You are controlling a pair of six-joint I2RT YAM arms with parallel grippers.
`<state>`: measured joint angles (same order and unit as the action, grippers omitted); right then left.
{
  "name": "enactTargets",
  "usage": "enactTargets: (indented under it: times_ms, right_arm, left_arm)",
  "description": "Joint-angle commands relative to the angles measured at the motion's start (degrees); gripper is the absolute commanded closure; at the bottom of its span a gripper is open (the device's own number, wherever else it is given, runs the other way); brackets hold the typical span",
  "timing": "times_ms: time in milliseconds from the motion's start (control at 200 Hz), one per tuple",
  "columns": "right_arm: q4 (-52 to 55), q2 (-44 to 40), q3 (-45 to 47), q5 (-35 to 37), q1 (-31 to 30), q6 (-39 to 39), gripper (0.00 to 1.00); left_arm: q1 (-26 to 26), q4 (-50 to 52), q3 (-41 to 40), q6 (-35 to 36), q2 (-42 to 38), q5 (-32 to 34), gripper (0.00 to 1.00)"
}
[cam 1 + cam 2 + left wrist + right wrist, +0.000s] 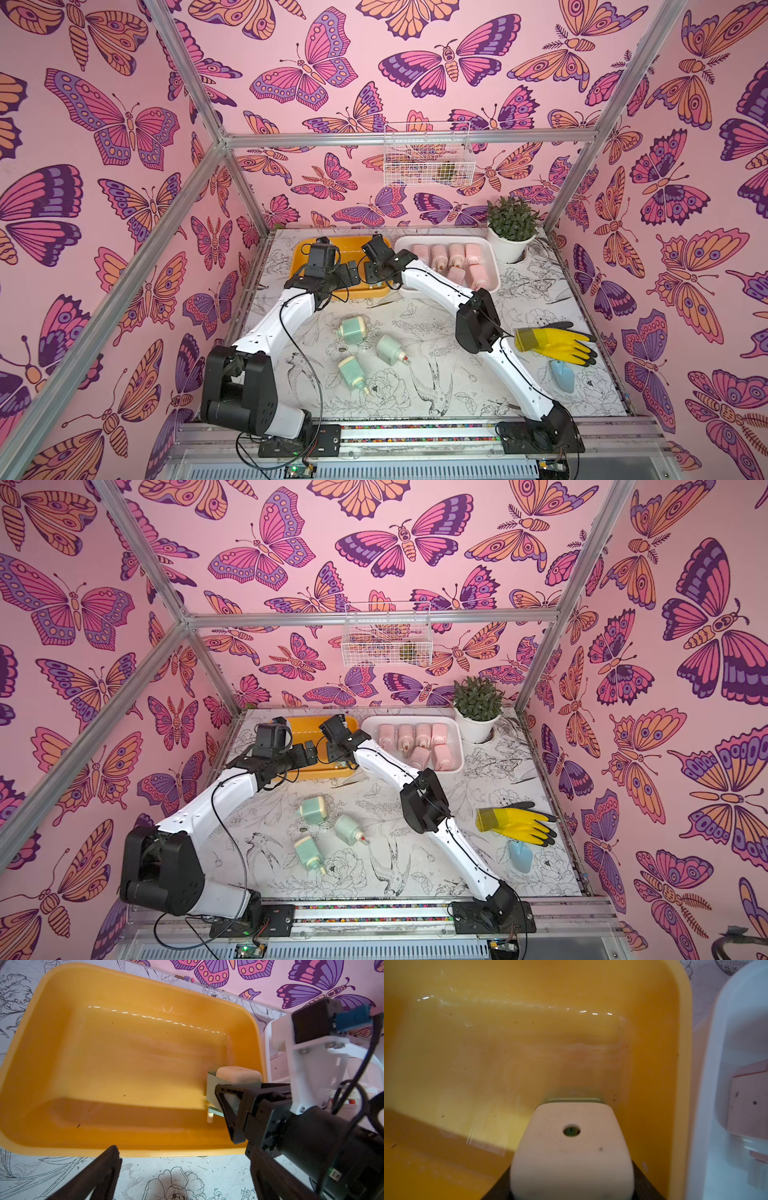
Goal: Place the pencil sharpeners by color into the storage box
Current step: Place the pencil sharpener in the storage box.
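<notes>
Right pincer [225, 1103] gripping green sharpener [239, 1076] in orange bin [62, 1022], body half hidden, left pincer [187, 1176] spread wide, fingers cut off

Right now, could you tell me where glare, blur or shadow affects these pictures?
Left wrist view: a broken streak of glare runs across the orange bin; the left gripper's fingers are dark. Right wrist view: the held green sharpener's cream end is soft-focused, with a shadow beside it on the bin floor. Both top views: evenly lit and sharp.
</notes>
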<state>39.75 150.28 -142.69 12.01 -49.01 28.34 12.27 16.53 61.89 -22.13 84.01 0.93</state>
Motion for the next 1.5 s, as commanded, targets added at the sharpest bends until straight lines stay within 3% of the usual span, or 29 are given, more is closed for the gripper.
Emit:
enactTargets:
  times_ms: [0,45,275,491,611,701,796,881,971,1142,1207,1352,1497]
  right_arm:
    - [1.97,1.09,-1.97,1.06,0.06,0.49,0.52]
    - [1.82,0.97,-1.93,0.89,0.06,0.46,0.41]
    - [0.79,0.70,-1.98,0.11,0.06,0.60,0.40]
    - [1.12,0.98,-2.03,0.05,0.08,-0.56,0.24]
    - [0.99,0.77,-1.98,0.04,-0.02,-0.92,0.24]
    - [0.53,0.41,-1.95,-0.57,0.06,-0.75,0.31]
    - [-0.39,0.45,-1.89,-0.63,0.06,-0.48,0.49]
    - [-0.05,0.57,-1.91,0.55,0.06,-0.69,0.48]
    - [0.72,-0.07,-1.87,0.97,0.19,-2.27,0.54]
    - [0.90,-1.79,-1.82,-0.82,0.29,-4.59,0.82]
    - [-0.08,-3.09,-1.82,-2.00,0.41,-4.40,1.00]
    - [-1.95,-6.89,-1.74,-1.47,0.75,-2.57,1.00]
    - [-2.38,-11.96,1.60,-2.03,1.81,2.04,1.00]
  left_arm:
    - [-0.57,0.85,0.60,-0.37,0.10,-0.51,0.00]
    - [-0.57,0.92,0.60,-0.28,0.09,-0.48,0.00]
    - [-0.71,0.96,0.46,-0.36,0.45,-0.35,0.00]
    - [-0.89,0.91,0.34,-0.37,0.31,-0.40,0.00]
    - [-0.96,1.03,0.43,-0.37,0.46,-0.46,0.00]
    - [-0.99,1.00,0.41,-0.37,0.46,-0.58,0.00]
    - [-1.09,1.02,0.50,-0.37,0.57,-0.58,0.00]
    - [-1.10,1.04,0.43,-0.37,0.57,-0.56,0.00]
    - [-1.10,1.13,0.34,-0.19,0.54,-0.49,0.00]
    - [-1.14,1.17,0.43,-0.04,0.80,-0.58,0.00]
    - [-1.19,1.14,0.43,0.77,0.60,-0.41,0.00]
    - [-1.18,-0.24,0.54,9.14,-1.83,-4.43,0.00]
    - [-0.76,-8.98,-4.23,17.63,-5.53,-10.07,0.00]
